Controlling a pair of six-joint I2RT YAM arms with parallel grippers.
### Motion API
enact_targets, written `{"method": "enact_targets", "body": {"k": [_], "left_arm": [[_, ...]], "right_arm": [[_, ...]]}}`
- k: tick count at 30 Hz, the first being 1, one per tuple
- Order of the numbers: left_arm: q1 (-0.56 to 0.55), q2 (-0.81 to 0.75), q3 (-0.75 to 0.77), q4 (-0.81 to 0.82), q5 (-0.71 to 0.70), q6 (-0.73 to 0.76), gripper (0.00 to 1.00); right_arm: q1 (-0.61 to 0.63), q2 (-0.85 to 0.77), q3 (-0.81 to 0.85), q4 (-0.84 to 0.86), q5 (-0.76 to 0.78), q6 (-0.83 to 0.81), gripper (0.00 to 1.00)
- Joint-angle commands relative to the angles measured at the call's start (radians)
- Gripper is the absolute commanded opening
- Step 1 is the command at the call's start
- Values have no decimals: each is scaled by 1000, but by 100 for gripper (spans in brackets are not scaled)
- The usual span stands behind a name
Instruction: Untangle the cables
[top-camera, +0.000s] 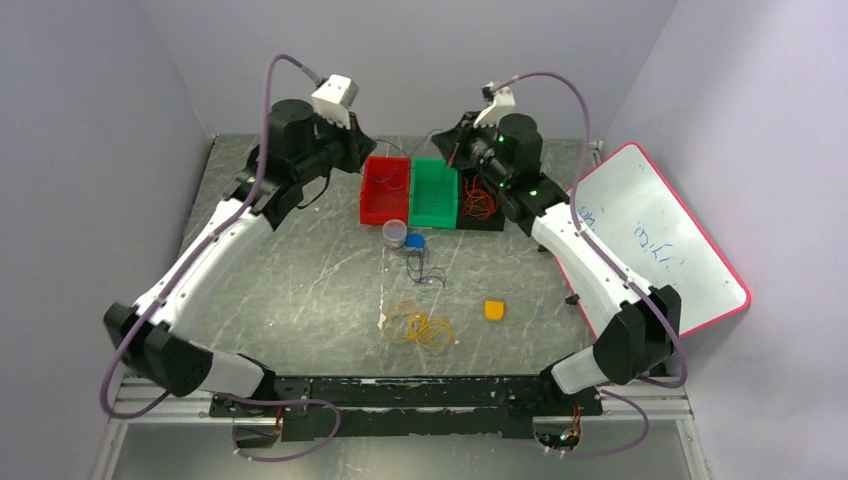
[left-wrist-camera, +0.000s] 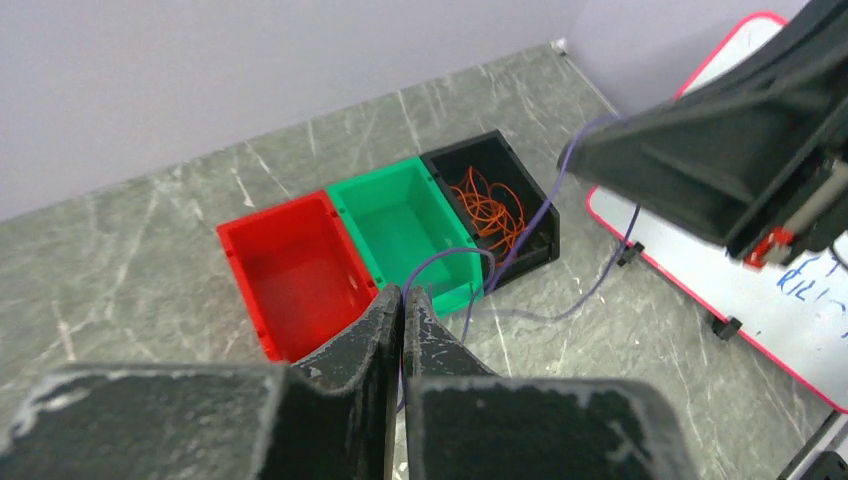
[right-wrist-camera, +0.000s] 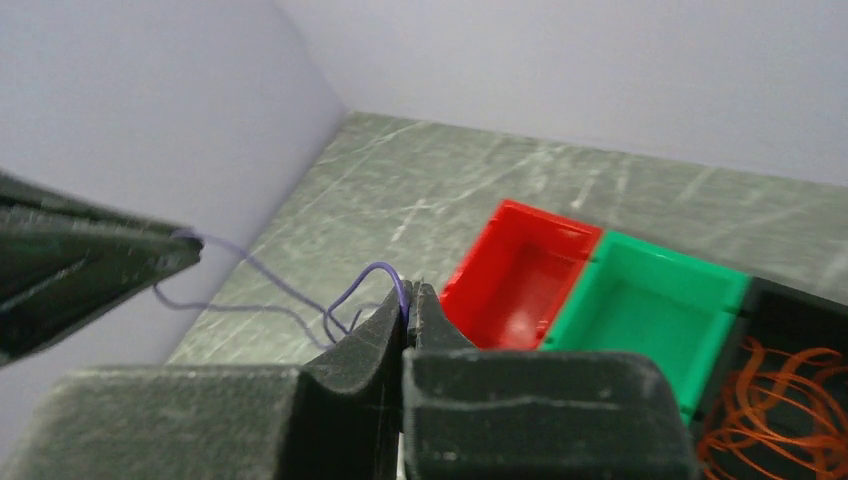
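Grey marbled table; plain lilac walls behind and either side of table; red-framed whiteboard at table's right edge.

Scratched grey table: red bin, green bin, black bin along the far side, dark cable mid, yellow cable loops near, whiteboard right.

Top: high at the near edge, facing down over the whole tabletop.
Wrists: close, angled down; both share the bins.
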Motion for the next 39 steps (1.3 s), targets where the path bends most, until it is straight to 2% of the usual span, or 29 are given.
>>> {"method": "enact_targets", "body": {"k": [1, 9, 21, 33, 39], "left_arm": [[9, 109, 37, 93, 141, -24, 7], [10, 338, 144, 190, 232, -73, 7], [10, 630, 317, 206, 213, -85, 7], [11, 689, 357, 165, 190, -101, 7], [1, 778, 421, 186, 247, -159, 7]], "right_arm": [[-92, 54, 37, -39, -30, 2, 0], [-168, 156, 84, -16, -37, -27, 0], [-211, 329, 157, 76, -161, 4, 0], [-211, 488, 181, 110, -224, 45, 0], [-211, 489, 120, 119, -174, 10, 0]]}}
